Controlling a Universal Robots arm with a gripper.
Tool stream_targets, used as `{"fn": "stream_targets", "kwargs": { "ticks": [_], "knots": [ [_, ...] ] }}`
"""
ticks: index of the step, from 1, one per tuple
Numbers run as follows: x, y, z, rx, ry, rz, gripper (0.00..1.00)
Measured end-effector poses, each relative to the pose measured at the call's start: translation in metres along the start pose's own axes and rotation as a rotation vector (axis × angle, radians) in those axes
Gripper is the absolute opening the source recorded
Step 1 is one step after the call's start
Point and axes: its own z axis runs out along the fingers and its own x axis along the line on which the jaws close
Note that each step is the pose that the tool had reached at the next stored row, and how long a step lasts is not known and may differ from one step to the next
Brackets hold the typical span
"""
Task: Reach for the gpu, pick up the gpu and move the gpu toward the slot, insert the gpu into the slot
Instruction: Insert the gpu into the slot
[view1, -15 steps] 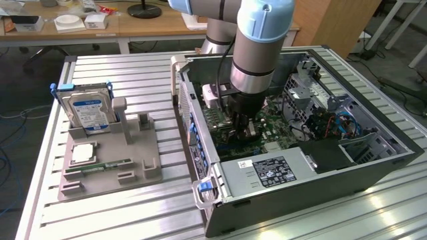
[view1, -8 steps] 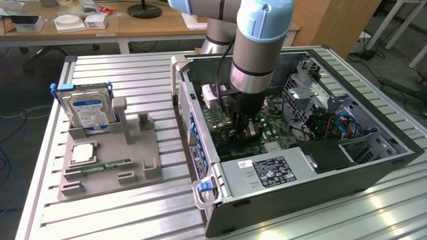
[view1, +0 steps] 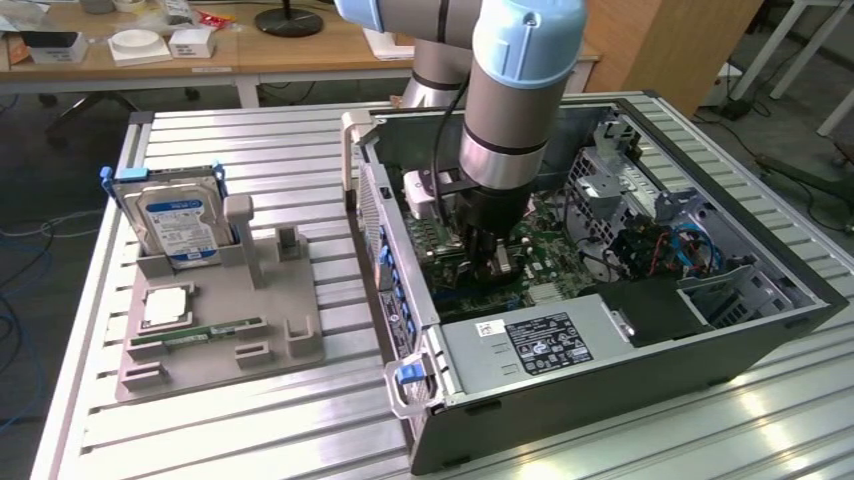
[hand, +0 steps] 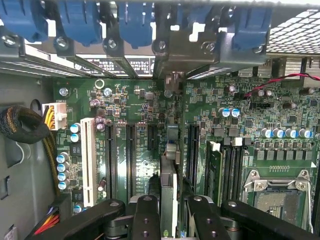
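Now we see our black gripper (hand: 168, 212) deep inside the open black computer case (view1: 694, 345). Its two fingers (hand: 145, 220) are pulled in close and squeeze the thin green gpu card (hand: 168, 192), held on edge. The card stands right over the green motherboard (hand: 145, 107), among its long dark connectors. We cannot make out the slot under it.

One robot arm (view1: 514, 100) reaches into one open computer case (view1: 694, 300). One grey holder tray (view1: 214, 320) carries one blue-labelled hard drive (view1: 178, 222), one square processor (view1: 166, 306) and one memory stick (view1: 200, 331). The motherboard (hand: 135, 105) shows one white slot (hand: 88, 160) and one processor socket (hand: 277, 192).
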Motion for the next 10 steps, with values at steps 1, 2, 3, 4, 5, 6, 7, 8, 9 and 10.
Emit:
{"fn": "stream_targets", "kwargs": {
  "ticks": [1,2,3,4,5,6,7,8,9,10],
  "knots": [
    [0.0,0.0,0.0,0.0001,0.0,0.0,0.26],
    [0.0,0.0,0.0,0.0001,-0.0001,0.0,0.26],
    [0.0,0.0,0.0,0.0001,-0.0001,0.0,0.26],
    [0.0,0.0,0.0,0.0001,-0.0001,0.0,0.26],
    [0.0,0.0,0.0,0.0001,-0.0001,0.0,0.26],
    [0.0,0.0,0.0,0.0001,0.0,0.0,0.26],
    [0.0,0.0,0.0,0.0001,-0.0001,0.0,0.26],
    [0.0,0.0,0.0,0.0001,-0.0001,0.0,0.26],
    [0.0,0.0,0.0,0.0,0.0,0.0,0.26],
    [0.0,0.0,0.0001,0.0001,-0.0001,0.0,0.26]
  ]
}}
